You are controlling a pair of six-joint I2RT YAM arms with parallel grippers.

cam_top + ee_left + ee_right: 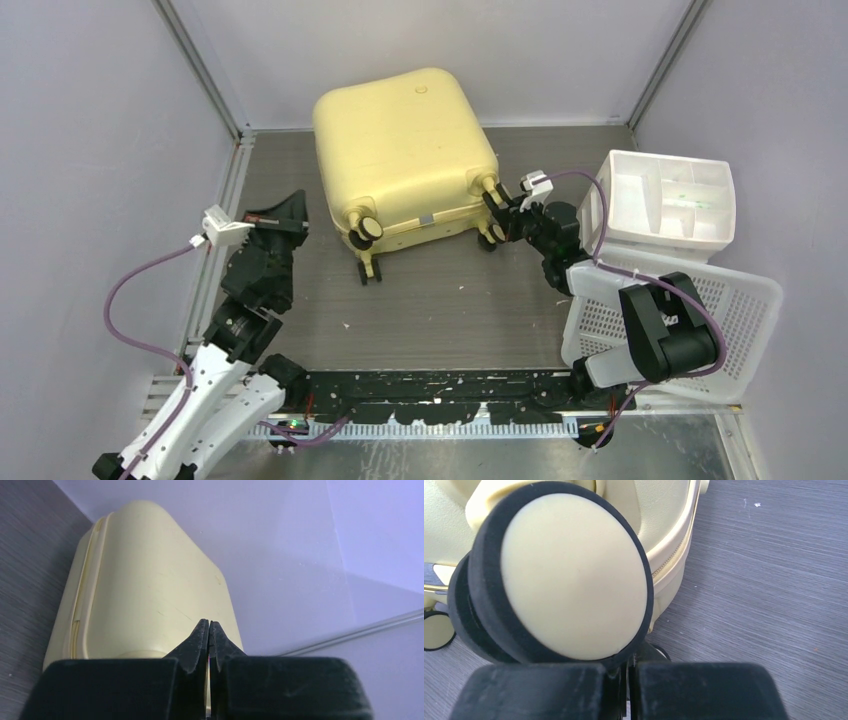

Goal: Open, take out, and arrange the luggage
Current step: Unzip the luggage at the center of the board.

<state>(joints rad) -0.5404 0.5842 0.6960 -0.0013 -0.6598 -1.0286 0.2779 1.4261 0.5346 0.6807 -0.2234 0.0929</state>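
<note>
The pale yellow luggage [405,150] lies shut on the grey table, with its caster wheels facing the arms. My left gripper [296,203] is shut and empty, just left of the luggage's left side. In the left wrist view its fingertips [208,626] meet in front of the shell [145,580]. My right gripper [496,207] is shut and sits right against the near right caster wheel [490,236]. In the right wrist view that wheel [574,575] fills much of the left half of the frame and covers the gripper [628,664] tips. The zip seam [674,560] runs beside it.
A white perforated basket [740,300] stands at the right by the right arm, with a white divided drawer bin [665,200] resting on its far end. Grey walls close in the back and both sides. A black strip runs along the near edge.
</note>
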